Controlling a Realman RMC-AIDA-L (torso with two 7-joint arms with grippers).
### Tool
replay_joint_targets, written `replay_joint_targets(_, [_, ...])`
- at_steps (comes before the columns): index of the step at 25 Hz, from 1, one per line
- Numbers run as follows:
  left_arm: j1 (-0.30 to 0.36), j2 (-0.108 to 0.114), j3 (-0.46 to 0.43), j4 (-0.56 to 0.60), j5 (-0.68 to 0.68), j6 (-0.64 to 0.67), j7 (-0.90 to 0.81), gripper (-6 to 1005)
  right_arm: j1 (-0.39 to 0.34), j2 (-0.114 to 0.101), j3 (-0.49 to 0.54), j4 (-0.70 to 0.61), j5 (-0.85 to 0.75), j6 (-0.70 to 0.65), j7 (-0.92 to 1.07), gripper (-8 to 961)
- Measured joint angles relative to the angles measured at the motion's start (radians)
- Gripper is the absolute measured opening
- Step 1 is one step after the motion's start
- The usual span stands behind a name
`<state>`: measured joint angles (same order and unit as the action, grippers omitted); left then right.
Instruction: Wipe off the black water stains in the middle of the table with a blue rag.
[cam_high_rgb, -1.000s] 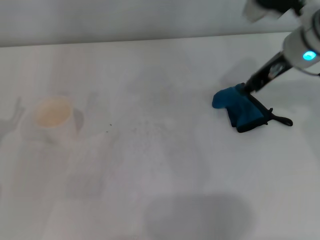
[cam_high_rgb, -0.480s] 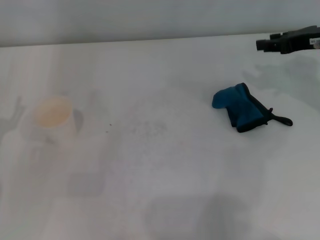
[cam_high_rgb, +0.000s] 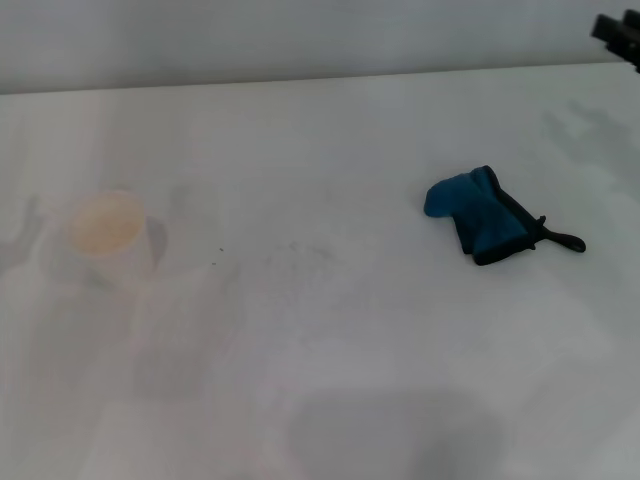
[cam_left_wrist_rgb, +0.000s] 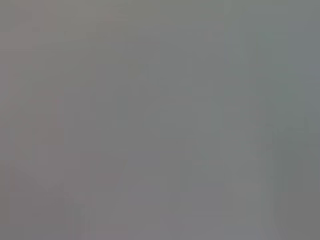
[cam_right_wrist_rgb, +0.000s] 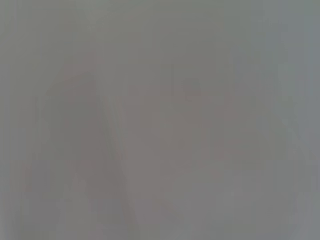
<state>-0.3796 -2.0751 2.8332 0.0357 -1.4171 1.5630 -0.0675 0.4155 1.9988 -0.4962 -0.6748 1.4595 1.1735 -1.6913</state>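
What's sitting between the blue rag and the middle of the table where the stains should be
Nothing visible. The blue rag lies crumpled right of centre, and the table between it and the faint dark specks near the middle is bare. A pale cup stands far left, beyond that stretch. The right gripper is at the far right edge.

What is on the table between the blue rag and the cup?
In the head view, only bare white table and a few tiny dark specks lie between the crumpled blue rag and the pale cup.
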Motion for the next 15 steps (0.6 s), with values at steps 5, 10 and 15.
replay_joint_targets(5, [0.002, 0.000, 0.000, -0.001, 0.000, 0.000, 0.000, 890, -0.006, 0.003, 0.057, 0.141, 0.138, -0.043, -0.253, 484])
replay_joint_targets(10, [0.003, 0.001, 0.000, -0.001, 0.000, 0.000, 0.000, 890, -0.004, 0.009, 0.123, 0.364, 0.394, -0.039, -0.623, 483])
replay_joint_targets(15, [0.004, 0.001, 0.000, -0.018, -0.001, -0.001, 0.000, 890, -0.001, 0.011, 0.131, 0.520, 0.622, -0.034, -0.885, 481])
